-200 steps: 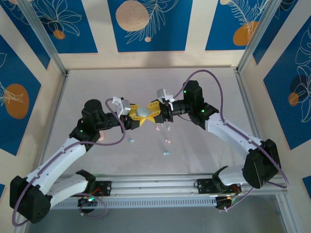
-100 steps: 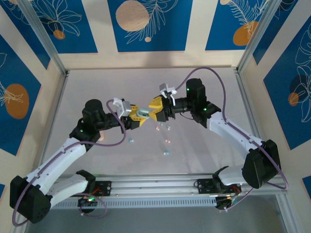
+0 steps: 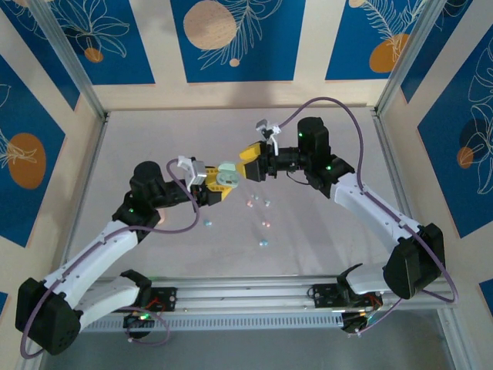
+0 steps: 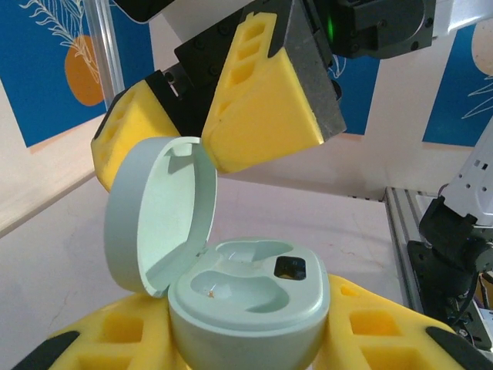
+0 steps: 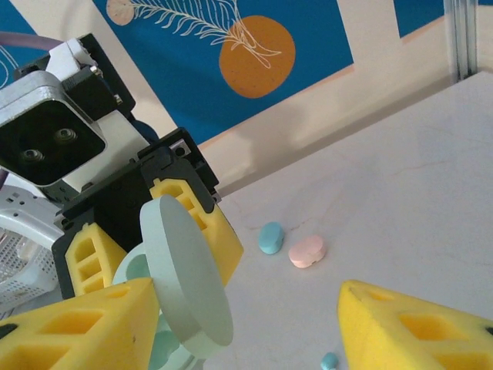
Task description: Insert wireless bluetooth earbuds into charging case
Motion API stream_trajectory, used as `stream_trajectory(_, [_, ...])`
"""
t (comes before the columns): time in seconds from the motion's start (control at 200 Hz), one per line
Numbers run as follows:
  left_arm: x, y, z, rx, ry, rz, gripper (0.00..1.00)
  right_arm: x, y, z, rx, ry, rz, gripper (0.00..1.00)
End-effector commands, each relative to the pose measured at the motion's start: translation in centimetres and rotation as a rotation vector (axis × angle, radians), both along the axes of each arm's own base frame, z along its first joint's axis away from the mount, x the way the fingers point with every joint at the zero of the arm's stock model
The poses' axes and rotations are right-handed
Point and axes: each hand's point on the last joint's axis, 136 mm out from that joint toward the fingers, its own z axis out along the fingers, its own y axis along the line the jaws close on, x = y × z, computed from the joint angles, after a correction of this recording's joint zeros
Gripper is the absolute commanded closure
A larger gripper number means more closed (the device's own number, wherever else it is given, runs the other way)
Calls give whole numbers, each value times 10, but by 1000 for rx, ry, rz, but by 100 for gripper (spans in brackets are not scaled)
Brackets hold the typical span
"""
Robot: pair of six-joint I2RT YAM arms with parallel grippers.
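Note:
A mint green charging case [image 4: 250, 304] sits upright between the yellow fingers of my left gripper [image 4: 246, 343], which is shut on its base. Its lid [image 4: 158, 216] stands hinged open, and both wells are empty. My right gripper [image 3: 248, 164] hangs open just up and right of the case [image 3: 226, 174], fingers [image 4: 266, 108] close behind the lid without touching it. The lid's back [image 5: 187, 270] faces the right wrist camera. Several tiny pastel earbuds [image 3: 263, 242] lie scattered on the table below the grippers, one a blue bead [image 5: 330, 361].
A blue oval piece [image 5: 270, 237] and a pink oval case [image 5: 307, 251] lie on the white table [image 3: 331, 154] beyond the left gripper. Another small blue piece [image 3: 206, 223] lies beside the left arm. A metal rail [image 3: 246, 293] runs along the near edge.
My right gripper has opened and drawn back up and to the right from the case. The case lid now stands open. The left gripper has kept its hold.

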Motion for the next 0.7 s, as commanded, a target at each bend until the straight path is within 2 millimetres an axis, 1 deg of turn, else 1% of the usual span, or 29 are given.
stream_trajectory(0.0, [-2, 3, 22, -89, -55, 22, 73, 3, -1, 5, -21, 44, -53, 36])
stream_trajectory(0.075, [3, 5, 23, -121, -40, 52, 71, 0, -5, 10, -20, 37, -68, 35])
stream_trajectory(0.15, [5, 7, 23, -150, -30, 73, 71, -8, -5, 13, -18, 15, -42, 35])
stream_trajectory(0.32, [5, 8, 26, -174, -27, 72, 71, -27, -1, 6, -45, -44, 42, 34])
stream_trajectory(0.52, [3, 9, 31, -187, -40, 74, 71, -33, 3, 5, -46, -70, 72, 33])
stream_trajectory(0.6, [0, 8, 33, -189, -47, 56, 71, -38, 6, 5, -46, -132, 103, 33])
stream_trajectory(0.695, [-6, 7, 39, -197, -54, 24, 70, -48, 9, 3, -51, -273, 153, 33])
